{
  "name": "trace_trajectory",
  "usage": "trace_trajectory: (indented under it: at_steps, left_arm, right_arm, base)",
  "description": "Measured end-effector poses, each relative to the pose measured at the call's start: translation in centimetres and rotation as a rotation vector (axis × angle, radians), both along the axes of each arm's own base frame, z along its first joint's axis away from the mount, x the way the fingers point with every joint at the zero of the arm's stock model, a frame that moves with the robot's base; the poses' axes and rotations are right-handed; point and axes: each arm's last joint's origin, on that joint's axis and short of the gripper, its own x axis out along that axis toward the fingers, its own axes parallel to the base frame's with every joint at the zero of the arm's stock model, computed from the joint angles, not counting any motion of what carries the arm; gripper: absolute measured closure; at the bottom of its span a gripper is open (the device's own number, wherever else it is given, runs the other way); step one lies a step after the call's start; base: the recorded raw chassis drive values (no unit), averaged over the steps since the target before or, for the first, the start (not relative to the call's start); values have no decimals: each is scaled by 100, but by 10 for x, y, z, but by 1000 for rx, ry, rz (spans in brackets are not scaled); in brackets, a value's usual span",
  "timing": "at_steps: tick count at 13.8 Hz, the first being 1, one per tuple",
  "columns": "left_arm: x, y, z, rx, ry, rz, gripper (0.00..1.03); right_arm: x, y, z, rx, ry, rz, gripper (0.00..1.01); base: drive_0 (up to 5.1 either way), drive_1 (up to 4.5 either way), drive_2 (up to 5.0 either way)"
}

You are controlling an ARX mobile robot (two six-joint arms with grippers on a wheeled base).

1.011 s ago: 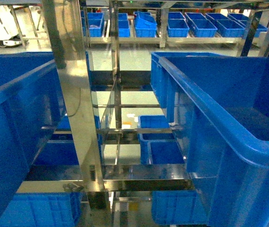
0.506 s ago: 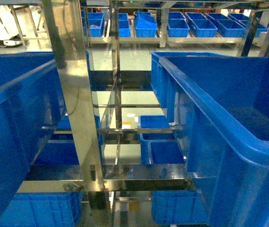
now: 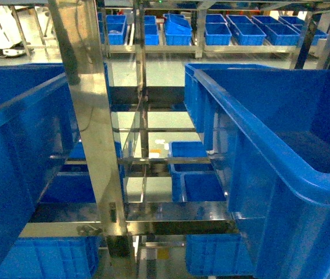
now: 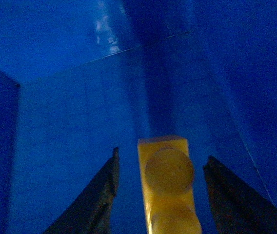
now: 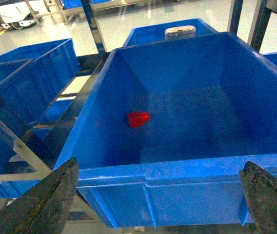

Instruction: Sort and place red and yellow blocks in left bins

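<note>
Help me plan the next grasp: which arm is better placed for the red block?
Right. Its open hand hovers over the crate holding the red block; the left hand is inside a bin, around the yellow brick.

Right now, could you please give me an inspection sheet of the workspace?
Surface: steel rack shelf, carrying blue crates.
Job's things: yellow brick inside the left-wrist crate, between the open fingers with gaps either side; red block on the floor of the right-wrist crate.
Clutter: pale round object at that crate's far rim.
Grippers: left gripper open; right gripper open, outside its crate.
Cables: nothing seen.
Surroundings: far bins on shelves.
</note>
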Motion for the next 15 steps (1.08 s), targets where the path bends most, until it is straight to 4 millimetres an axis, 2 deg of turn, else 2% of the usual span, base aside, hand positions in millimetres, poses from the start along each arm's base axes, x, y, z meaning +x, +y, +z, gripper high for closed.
trace_trajectory:
  at_steps: [3,4,5,6,8,10,11,12,13,14,15]
  left_arm:
    - [-42,-6,27,-57,-30,-41,19]
    - [-81,-12,31,-138,-8,-66,5]
    - [-112,-10,41,-189,10,-60,5]
    - [-157,-13,82,-218,-96,-53,5]
    - [-170,-26,110,-255,-264,-100,5]
    - [-171,-44,146,-291,-468,-112,5]
    - [-173,-48,150,-267,-608,-81,11]
    - [-184,-51,131,-230,-718,-6,26]
    - [-191,-54,107,-228,-739,11,38]
    - [-196,-57,86,-237,-735,19,51]
    - [-198,-57,81,-237,-731,19,54]
  right_arm:
    - [0,0,0,0,1,0,3]
    - [0,0,0,0,1,0,3]
    - [0,0,0,0,0,0,3]
    - [0,0,0,0,0,0,3]
    - [0,0,0,0,0,0,3]
    - [0,0,0,0,-2,0,3]
    - [0,-1,-2,-45,-213,-63,14]
    - [-4,-10,-20,-108,-308,-104,29]
    - [-2,-14,-32,-141,-316,-150,42]
    - [0,-13,-46,-155,-302,-121,55]
    - [0,-12,-49,-157,-299,-114,59]
  base:
    - [0,0,0]
    - [0,0,0]
    - [0,0,0]
    - [0,0,0]
    - [0,0,0]
    - [0,0,0]
    - [0,0,0]
    - [0,0,0]
    - [0,0,0]
    - [0,0,0]
    - [0,0,0]
